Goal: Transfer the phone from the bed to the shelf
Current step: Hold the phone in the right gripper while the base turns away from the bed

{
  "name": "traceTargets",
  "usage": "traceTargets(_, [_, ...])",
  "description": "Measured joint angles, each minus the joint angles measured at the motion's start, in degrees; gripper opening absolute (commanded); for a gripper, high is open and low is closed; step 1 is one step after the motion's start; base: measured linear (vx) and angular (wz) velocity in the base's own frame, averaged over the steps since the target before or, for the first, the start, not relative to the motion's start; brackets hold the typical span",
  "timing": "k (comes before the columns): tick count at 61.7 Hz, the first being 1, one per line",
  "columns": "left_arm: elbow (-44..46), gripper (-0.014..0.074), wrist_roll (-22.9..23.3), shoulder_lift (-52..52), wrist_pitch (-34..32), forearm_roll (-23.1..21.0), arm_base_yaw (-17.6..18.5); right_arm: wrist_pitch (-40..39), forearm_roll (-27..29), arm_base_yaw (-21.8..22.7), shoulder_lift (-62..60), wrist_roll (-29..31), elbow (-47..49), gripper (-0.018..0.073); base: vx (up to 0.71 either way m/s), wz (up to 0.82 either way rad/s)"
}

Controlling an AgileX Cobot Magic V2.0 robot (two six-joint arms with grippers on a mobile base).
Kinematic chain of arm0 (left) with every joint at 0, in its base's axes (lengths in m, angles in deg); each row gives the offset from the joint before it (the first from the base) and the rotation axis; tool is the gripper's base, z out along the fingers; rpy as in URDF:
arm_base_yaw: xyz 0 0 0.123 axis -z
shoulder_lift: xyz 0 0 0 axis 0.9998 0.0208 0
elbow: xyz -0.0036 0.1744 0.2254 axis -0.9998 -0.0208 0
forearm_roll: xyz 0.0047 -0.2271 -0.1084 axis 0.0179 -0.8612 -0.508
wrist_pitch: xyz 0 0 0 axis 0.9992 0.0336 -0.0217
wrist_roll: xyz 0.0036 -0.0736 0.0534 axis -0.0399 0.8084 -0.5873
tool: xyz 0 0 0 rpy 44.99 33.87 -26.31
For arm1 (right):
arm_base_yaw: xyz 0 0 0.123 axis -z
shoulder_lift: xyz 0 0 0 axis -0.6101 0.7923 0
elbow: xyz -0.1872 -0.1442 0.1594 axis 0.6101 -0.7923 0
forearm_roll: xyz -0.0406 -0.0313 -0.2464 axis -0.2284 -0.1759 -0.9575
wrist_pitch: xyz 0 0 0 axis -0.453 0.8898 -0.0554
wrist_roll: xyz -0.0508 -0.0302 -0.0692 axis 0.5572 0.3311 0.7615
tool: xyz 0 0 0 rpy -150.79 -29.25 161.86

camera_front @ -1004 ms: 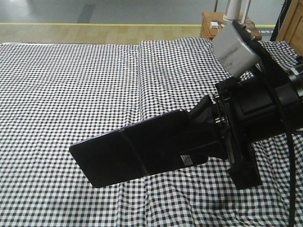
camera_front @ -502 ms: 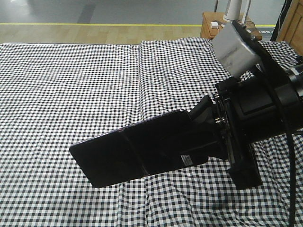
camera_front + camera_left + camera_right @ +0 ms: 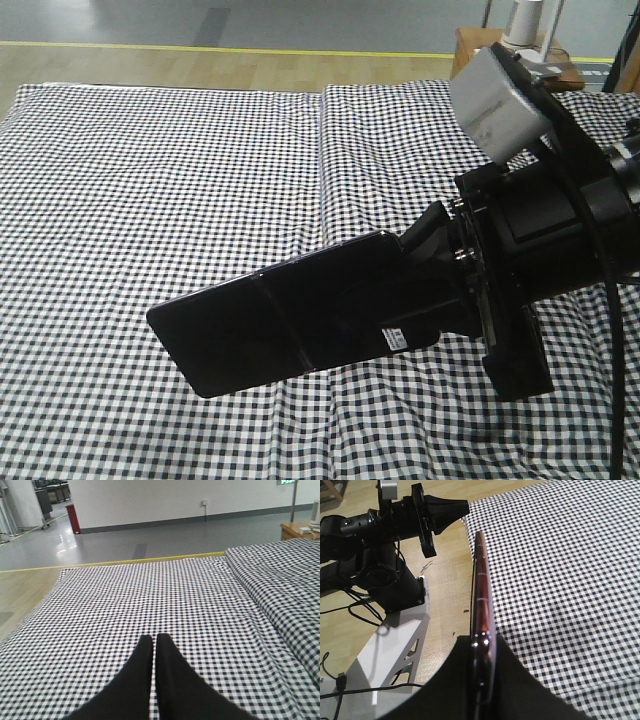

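Phone (image 3: 290, 320) is up off the bed (image 3: 150, 180), held clear of the sheet by the right gripper (image 3: 425, 285). Grip is at the end w/ the small white sticker (image 3: 397, 338); the other end sticks out free, away from the arm. Right jaws are clamped on it, one against each face.

Right wrist view shows the phone (image 3: 481, 595) edge-on, pinkish rim toward the camera, running straight out from the gripper (image 3: 482, 670). Bed (image 3: 570, 580) checks lie to one side of it and wood floor (image 3: 445, 580) to the other.

Left gripper (image 3: 152, 647) hangs over the bed (image 3: 175, 595), jaws pressed together w/ only a hairline gap, nothing in them. Same gripper (image 3: 460, 505) shows at the top of the right wrist view, tips together, on a black arm above a white base (image 3: 395, 630).

Wooden side table (image 3: 480, 45) sits beyond the bed's far edge, behind the right arm. Yellow line (image 3: 200, 47) runs across the floor past the bed.
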Motion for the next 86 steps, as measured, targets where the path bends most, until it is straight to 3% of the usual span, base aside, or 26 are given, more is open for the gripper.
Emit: traceTargets(86, [0.0, 0.0001, 0.0, 0.0, 0.0, 0.0, 0.0, 0.0, 0.0, 0.0, 0.0, 0.0, 0.0, -0.0002, -0.1, 0.41])
